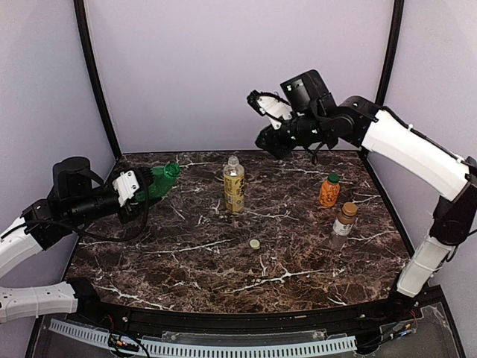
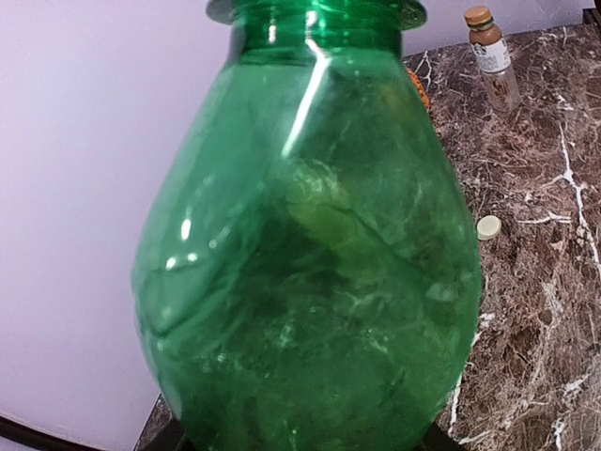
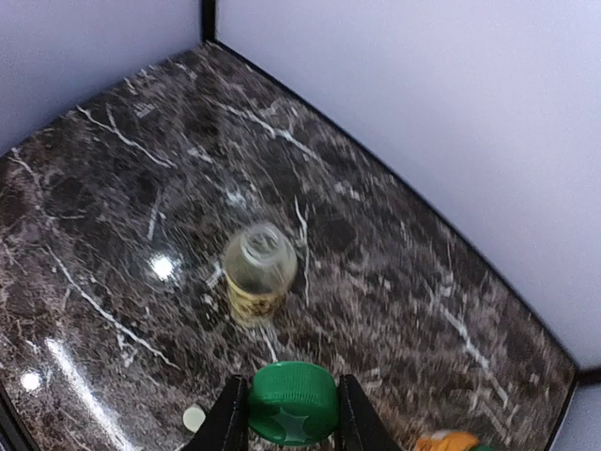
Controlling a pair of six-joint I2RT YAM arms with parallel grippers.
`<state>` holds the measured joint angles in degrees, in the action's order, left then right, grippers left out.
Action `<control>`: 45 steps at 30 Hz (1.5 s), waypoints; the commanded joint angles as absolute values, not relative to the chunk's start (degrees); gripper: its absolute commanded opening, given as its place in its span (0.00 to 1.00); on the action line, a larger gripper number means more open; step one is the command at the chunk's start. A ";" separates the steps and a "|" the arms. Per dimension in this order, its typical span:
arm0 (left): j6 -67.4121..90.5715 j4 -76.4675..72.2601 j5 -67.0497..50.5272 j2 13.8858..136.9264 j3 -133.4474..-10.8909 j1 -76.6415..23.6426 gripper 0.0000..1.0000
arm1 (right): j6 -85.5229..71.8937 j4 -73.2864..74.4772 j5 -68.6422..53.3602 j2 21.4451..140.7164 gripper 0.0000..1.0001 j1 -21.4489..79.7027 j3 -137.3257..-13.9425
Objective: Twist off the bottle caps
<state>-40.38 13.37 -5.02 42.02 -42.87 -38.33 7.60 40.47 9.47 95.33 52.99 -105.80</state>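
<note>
Your left gripper clamped the green bottle by its body, open neck pointing beyond the jaws. Your right gripper pinched the green cap between its jaws, raised above the table.

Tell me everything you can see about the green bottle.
The green bottle is translucent green plastic, with a bulbous body narrowing to a ridged neck. No liquid shows inside. It is held off the table, tilted with its neck pointing up and away from the left arm, and the left gripper has its fingers closed around the lower end. The neck looks uncapped. A matching green cap sits pinched in the right gripper, well away from it.
</note>
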 commanded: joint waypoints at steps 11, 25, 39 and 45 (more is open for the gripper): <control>-30.27 12.45 -8.77 39.39 -42.34 -35.26 0.01 | -19.84 49.18 2.32 111.29 0.00 45.58 -88.85; -32.29 11.59 -8.67 39.16 -42.63 -34.76 0.01 | -21.53 45.52 1.18 119.75 0.07 44.74 -85.69; -30.49 13.61 -18.34 39.45 -45.21 -34.78 0.01 | -11.54 48.16 2.29 103.56 0.98 46.88 -97.57; -26.34 13.11 -25.75 40.09 -47.43 -34.72 0.01 | 10.76 6.31 -18.32 84.97 0.98 58.86 -82.67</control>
